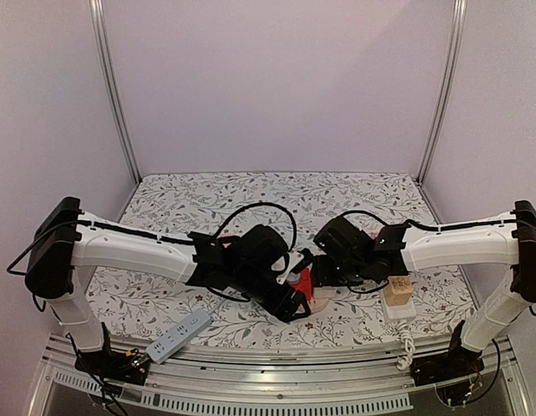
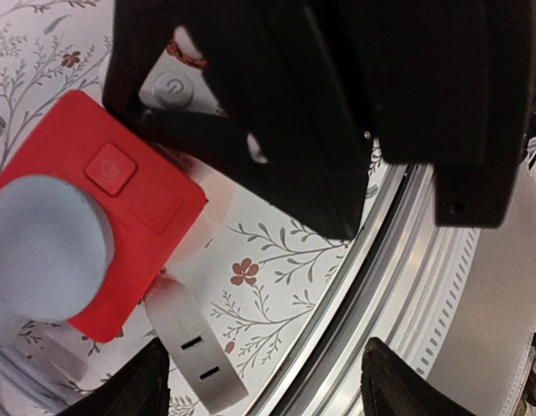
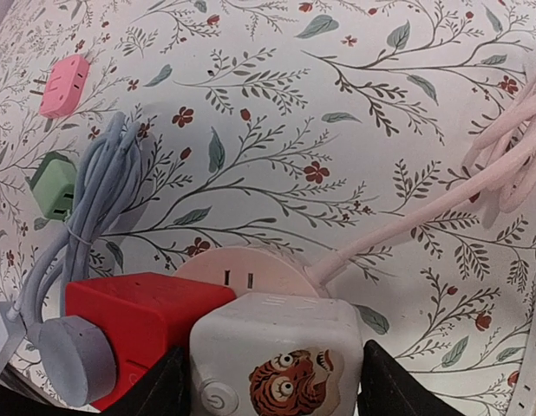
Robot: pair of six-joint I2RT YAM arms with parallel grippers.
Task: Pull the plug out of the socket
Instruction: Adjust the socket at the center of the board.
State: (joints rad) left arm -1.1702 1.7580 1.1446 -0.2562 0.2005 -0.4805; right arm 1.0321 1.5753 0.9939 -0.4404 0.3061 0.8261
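Near the counter (image 3: 355, 130) edge, I note the red plug cube with the grey knob on the pink round socket, not yet pulled. Left jaws released; right jaws flank the tiger-face cube (image 3: 277, 334), and I cannot tell if they grip.

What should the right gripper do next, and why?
Probably squeeze the right gripper onto the white tiger-face cube: its fingers flank the cube but a firm grip isn't evident; the red plug cube with the grey knob sits beside it.
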